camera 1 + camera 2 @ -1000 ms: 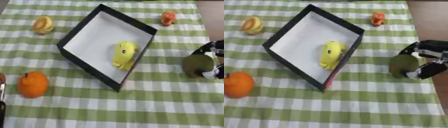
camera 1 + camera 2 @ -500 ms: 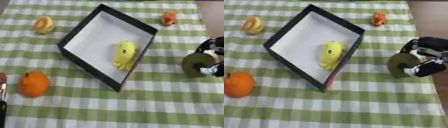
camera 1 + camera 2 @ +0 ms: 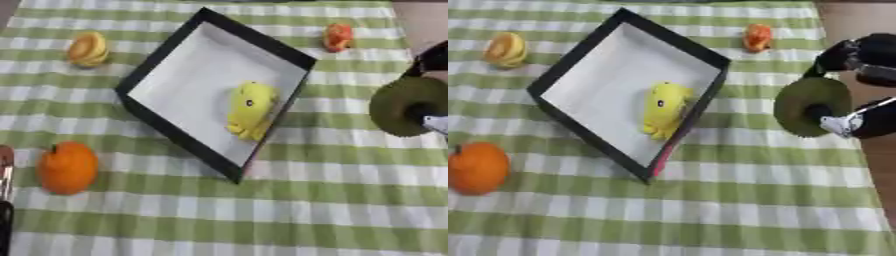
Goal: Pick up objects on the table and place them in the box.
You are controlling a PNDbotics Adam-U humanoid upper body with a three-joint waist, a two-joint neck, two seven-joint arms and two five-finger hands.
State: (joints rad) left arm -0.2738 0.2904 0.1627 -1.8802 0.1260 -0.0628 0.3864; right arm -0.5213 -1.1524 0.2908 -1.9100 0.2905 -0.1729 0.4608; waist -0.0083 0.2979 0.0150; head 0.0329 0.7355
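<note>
Since the earlier frames the right hand (image 3: 859, 85) had carried the dark green round thing (image 3: 811, 106) a little nearer the box (image 3: 570, 72), though the thing remained outside it, over the checked cloth (image 3: 710, 220) to the box's right. The hand's fingers were curled round it. The right eye view showed the hand's upper part; the left eye view cut most of it off. Nearest lay the orange (image 3: 66, 167), left of the box. Inside the box sat a yellow toy (image 3: 251, 109). Farthest were a yellow-orange piece (image 3: 87, 48) and a small orange thing (image 3: 338, 37). A thin part of the left hand (image 3: 5, 200) showed only in the left eye view; its fingers couldn't be made out.
</note>
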